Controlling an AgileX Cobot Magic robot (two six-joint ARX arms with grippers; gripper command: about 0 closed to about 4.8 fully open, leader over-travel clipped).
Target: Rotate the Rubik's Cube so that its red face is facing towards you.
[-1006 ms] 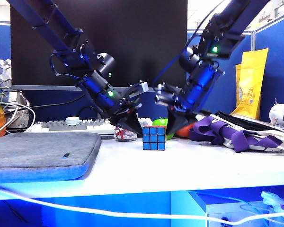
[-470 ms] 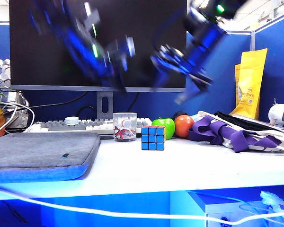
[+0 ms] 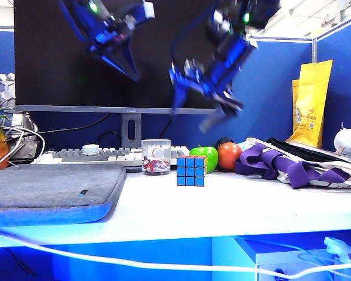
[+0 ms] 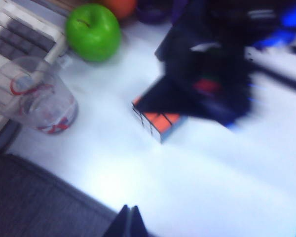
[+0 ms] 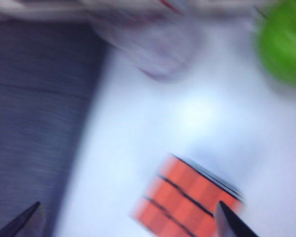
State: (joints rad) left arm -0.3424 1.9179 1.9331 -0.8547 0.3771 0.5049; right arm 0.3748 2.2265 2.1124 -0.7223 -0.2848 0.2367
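Observation:
The Rubik's Cube [image 3: 191,170] stands on the white table with a blue side toward the exterior camera. Its red face [image 5: 187,200], orange-red in the wrist views, points up. My left gripper [image 3: 127,63] hangs high above and left of the cube, shut and empty; its tips [image 4: 129,211] meet in the left wrist view. There the cube [image 4: 158,122] is partly hidden by the blurred right arm. My right gripper [image 3: 196,108] is raised above the cube and open. In the right wrist view its gripper [image 5: 130,216] has one fingertip [image 5: 227,219] over the cube's edge, not touching it.
A glass cup [image 3: 156,157], a green apple [image 3: 206,158] and an orange fruit [image 3: 229,156] stand just behind the cube. A grey pad [image 3: 52,190] lies at the left. Purple straps and bags [image 3: 292,167] lie at the right. A keyboard [image 3: 93,154] and monitor stand at the back.
Both arms have lifted from beside the cube to high above it. The right gripper has gone from shut to open. The cube has stayed in place, blue side forward.

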